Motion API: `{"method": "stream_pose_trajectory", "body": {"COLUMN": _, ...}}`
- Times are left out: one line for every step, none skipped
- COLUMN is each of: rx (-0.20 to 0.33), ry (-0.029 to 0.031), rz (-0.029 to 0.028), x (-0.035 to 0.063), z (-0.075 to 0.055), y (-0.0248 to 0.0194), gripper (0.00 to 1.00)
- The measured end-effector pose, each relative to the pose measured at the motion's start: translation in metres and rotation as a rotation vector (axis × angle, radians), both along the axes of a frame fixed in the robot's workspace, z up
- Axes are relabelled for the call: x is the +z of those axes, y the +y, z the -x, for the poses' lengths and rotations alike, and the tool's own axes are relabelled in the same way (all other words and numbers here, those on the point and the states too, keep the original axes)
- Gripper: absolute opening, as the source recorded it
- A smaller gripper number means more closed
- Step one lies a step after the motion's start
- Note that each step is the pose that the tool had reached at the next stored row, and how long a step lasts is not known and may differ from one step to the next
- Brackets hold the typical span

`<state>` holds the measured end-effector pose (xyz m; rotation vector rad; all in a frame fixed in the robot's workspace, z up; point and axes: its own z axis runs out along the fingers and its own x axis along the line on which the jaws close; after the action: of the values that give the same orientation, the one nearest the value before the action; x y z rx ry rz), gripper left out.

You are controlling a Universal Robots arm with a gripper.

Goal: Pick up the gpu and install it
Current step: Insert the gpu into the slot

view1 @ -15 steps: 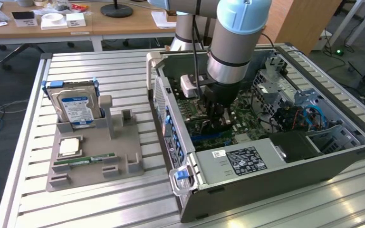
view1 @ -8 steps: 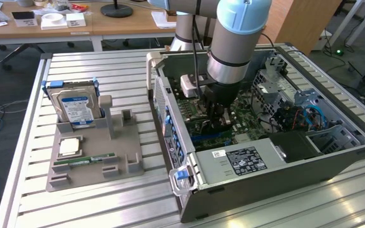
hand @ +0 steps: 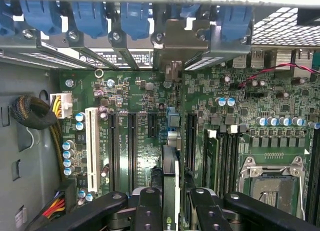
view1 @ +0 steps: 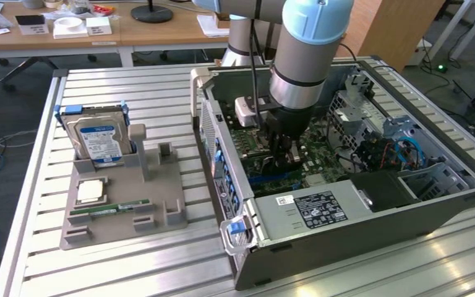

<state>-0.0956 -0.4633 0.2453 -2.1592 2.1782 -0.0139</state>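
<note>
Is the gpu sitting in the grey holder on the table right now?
No, the gpu is between the jaws inside the computer case, over the motherboard; the holder carries a hard drive and memory stick.

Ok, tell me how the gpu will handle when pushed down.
The gpu, a thin card held edge-on in the gripper, is probably stiff and light. Gripped on flat faces, it may twist or slip if pressed off-line. Small parts crowd the motherboard, so a slip could damage them.
</note>
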Motion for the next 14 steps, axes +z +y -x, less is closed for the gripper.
{"method": "stream_pose_trajectory", "body": {"rx": -0.001, "ry": 0.0001, "rz": 0.0001, "x": 0.0002, "z": 0.0, "y": 0.0, "gripper": 0.26}}
{"method": "stream_pose_trajectory", "body": {"rx": -0.001, "ry": 0.0001, "rz": 0.0002, "x": 0.0002, "z": 0.0001, "y": 0.0, "gripper": 0.26}}
{"method": "stream_pose_trajectory", "body": {"rx": -0.002, "ry": 0.0001, "rz": 0.0002, "x": 0.0002, "z": 0.0, "y": 0.0, "gripper": 0.26}}
{"method": "stream_pose_trajectory", "body": {"rx": -0.003, "ry": 0.0001, "rz": 0.0003, "x": 0.0003, "z": 0.0001, "y": -0.0001, "gripper": 0.26}}
{"method": "stream_pose_trajectory", "body": {"rx": -0.004, "ry": 0.0001, "rz": 0.0003, "x": 0.0003, "z": 0.0001, "y": -0.0001, "gripper": 0.26}}
{"method": "stream_pose_trajectory", "body": {"rx": -0.005, "ry": 0.0002, "rz": 0.0004, "x": 0.0003, "z": 0.0001, "y": -0.0002, "gripper": 0.26}}
{"method": "stream_pose_trajectory", "body": {"rx": -0.006, "ry": 0.0002, "rz": 0.0003, "x": 0.0003, "z": 0.0001, "y": -0.0002, "gripper": 0.26}}
{"method": "stream_pose_trajectory", "body": {"rx": -0.007, "ry": 0.0001, "rz": 0.0003, "x": 0.0002, "z": 0.0001, "y": -0.0002, "gripper": 0.26}}
{"method": "stream_pose_trajectory", "body": {"rx": -0.007, "ry": 0.0001, "rz": 0.0003, "x": 0.0002, "z": 0.0001, "y": -0.0002, "gripper": 0.26}}
{"method": "stream_pose_trajectory", "body": {"rx": -0.007, "ry": 0.0001, "rz": 0.0003, "x": 0.0002, "z": 0.0001, "y": -0.0002, "gripper": 0.26}}
{"method": "stream_pose_trajectory", "body": {"rx": -0.007, "ry": 0.0001, "rz": 0.0003, "x": 0.0002, "z": 0.0001, "y": -0.0002, "gripper": 0.26}}
{"method": "stream_pose_trajectory", "body": {"rx": -0.007, "ry": 0.0002, "rz": 0.0003, "x": 0.0003, "z": 0.0001, "y": -0.0002, "gripper": 0.26}}
{"method": "stream_pose_trajectory", "body": {"rx": -0.007, "ry": 0.0002, "rz": 0.0003, "x": 0.0002, "z": 0.0001, "y": -0.0002, "gripper": 0.26}}
{"method": "stream_pose_trajectory", "body": {"rx": -0.007, "ry": 0.0001, "rz": 0.0002, "x": 0.0003, "z": 0.0001, "y": -0.0002, "gripper": 0.26}}
